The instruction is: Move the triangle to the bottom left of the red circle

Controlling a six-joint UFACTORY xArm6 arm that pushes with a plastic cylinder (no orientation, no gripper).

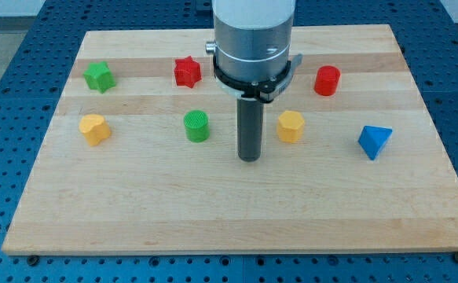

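Note:
The blue triangle (374,141) lies on the wooden board at the view's right. The red circle (327,80) stands above and to the left of it, near the view's upper right. My tip (249,158) rests on the board near the middle, well to the left of the blue triangle and below-left of the red circle. It touches no block. The yellow hexagon (290,126) is just to the tip's upper right and the green circle (197,126) is to its upper left.
A red star (187,71) and a green star (98,76) lie in the upper row at the view's left. A yellow heart-like block (94,129) lies at the left. The wooden board (229,220) sits on a blue perforated table.

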